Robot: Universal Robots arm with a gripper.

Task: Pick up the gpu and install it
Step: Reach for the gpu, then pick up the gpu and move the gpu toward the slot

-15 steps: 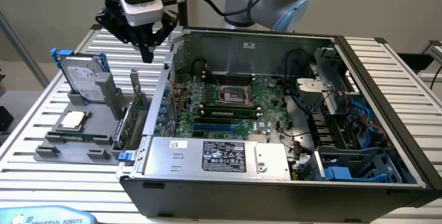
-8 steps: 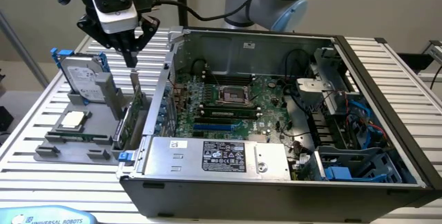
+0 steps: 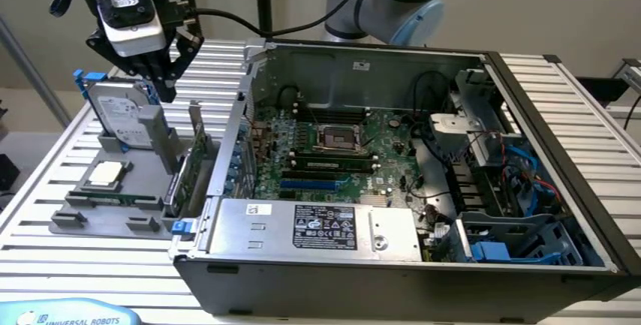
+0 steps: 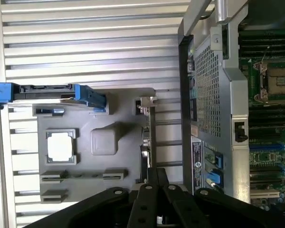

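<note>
Task status: pick-up not yet made; installation not yet made. The tool (image 3: pixel 162 88) hangs above the tabletop (image 3: pixel 60 265) at 10 o'clock in the exterior view, its fingers closed together and gripping nothing. The gpu (image 3: pixel 192 156) stands upright on edge in the grey holder (image 3: pixel 100 216), at roughly 5 o'clock from the tool and well below it, apart from the fingertips; the hard drive (image 3: pixel 125 118) with blue brackets stands just beside it at 10 o'clock in the same holder. In the wrist view the gpu (image 4: pixel 146 137) appears edge-on as a thin strip directly ahead of the closed tool (image 4: pixel 154 185), between the holder (image 4: pixel 104 142) and the case wall. The open computer case (image 3: pixel 561 115) lies at 3 o'clock from the holder; its motherboard (image 3: pixel 331 145) is exposed, and no expansion card is seated in it as far as can be seen. Judgement: the tool is lined up over the card; the grasp, the lift, the transfer to the case and the seating all remain to be done.
</note>
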